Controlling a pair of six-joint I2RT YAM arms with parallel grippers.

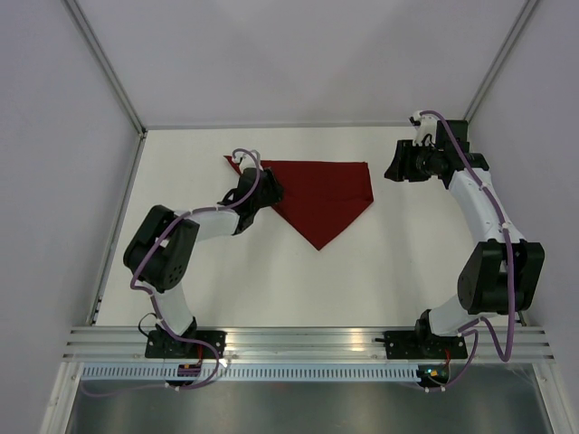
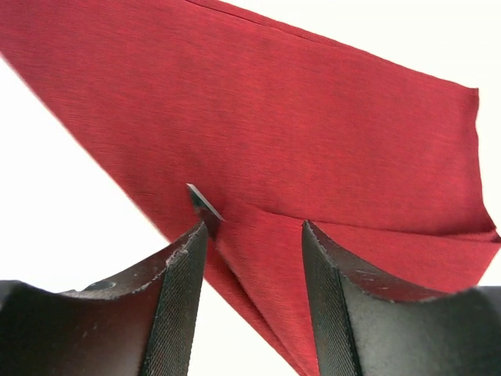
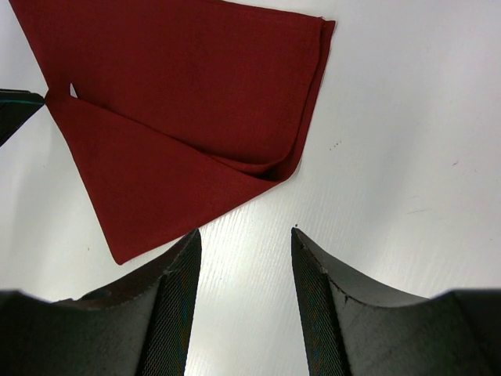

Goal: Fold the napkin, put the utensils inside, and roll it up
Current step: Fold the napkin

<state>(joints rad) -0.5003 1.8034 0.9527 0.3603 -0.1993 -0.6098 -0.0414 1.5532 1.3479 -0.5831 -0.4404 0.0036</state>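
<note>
Surface: white table [image 1: 362,280], matte and bare around the cloth.
Left gripper [image 2: 254,227]: jaws parted and gripping nothing, with a raised fold of the napkin [image 2: 313,117] lying between its fingers.
Right gripper [image 3: 246,235]: jaws parted and empty, over bare table near the napkin's corner.
Napkin: folded into a triangle at mid-table, point toward the arms.

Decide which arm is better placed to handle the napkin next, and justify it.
Left, probably: the left tool hangs open over the napkin's folded layers, while the right tool is open above bare table, off the cloth.
</note>
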